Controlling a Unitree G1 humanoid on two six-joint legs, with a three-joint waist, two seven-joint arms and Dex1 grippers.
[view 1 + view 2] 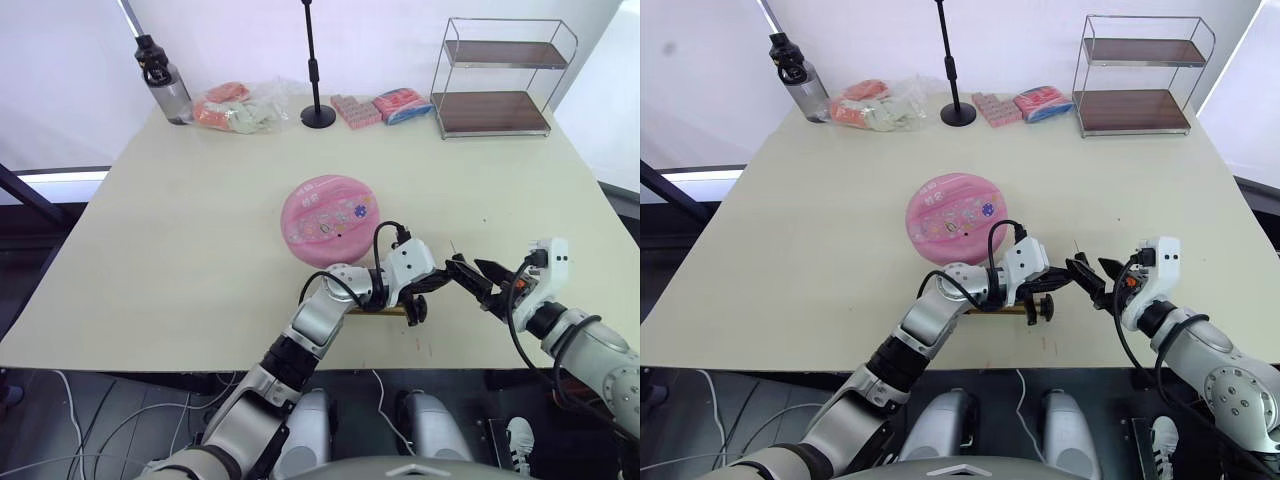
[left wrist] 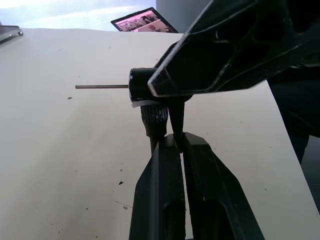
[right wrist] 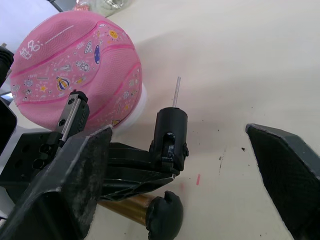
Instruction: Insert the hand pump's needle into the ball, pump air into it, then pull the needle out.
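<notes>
Presently: needle held at the table's front edge, not yet in the ball

Item 1, ball (image 1: 330, 218): pink, flattened, resting mid-table, apart from both grippers.
Item 2, needle (image 3: 175, 92): bare pin on a black fitting, clamped in the clenched left gripper (image 1: 443, 273).
Item 3, right gripper (image 3: 190, 165): fingers spread wide either side of the fitting, grasping nothing.
Item 4, hand pump (image 3: 127, 205): lying on the table (image 1: 180, 250) beneath the left wrist.

Likely risks: a handover pinch could bend the thin pin; a tugged hose may drag the pump; an off-axis push could miss the ball's valve.
</notes>
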